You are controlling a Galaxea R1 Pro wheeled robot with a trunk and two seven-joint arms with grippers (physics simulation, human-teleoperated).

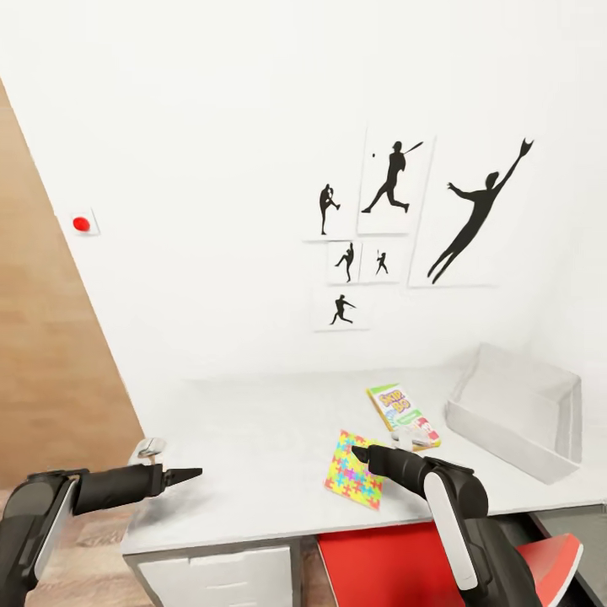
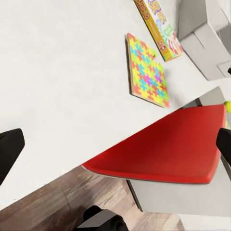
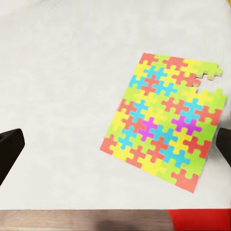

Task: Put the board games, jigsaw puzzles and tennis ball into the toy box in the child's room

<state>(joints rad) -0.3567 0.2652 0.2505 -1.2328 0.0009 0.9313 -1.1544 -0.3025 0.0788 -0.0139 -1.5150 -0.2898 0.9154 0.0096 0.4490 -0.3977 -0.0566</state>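
Both arms wear matte black shells with white side panels — tapering to dark, pointed fingers point(image 1: 187, 475).

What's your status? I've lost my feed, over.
Right gripper open above the jigsaw, nothing held. Left gripper idle over the table, jaws unclear. Skip-Bo box beside the toy box. Nothing in the way.

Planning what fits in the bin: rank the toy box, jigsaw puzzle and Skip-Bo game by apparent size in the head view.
1. toy box, clearly largest.
2. and 3. jigsaw puzzle and Skip-Bo game: they look alike in size, and the right gripper overlaps both, so no ranking.
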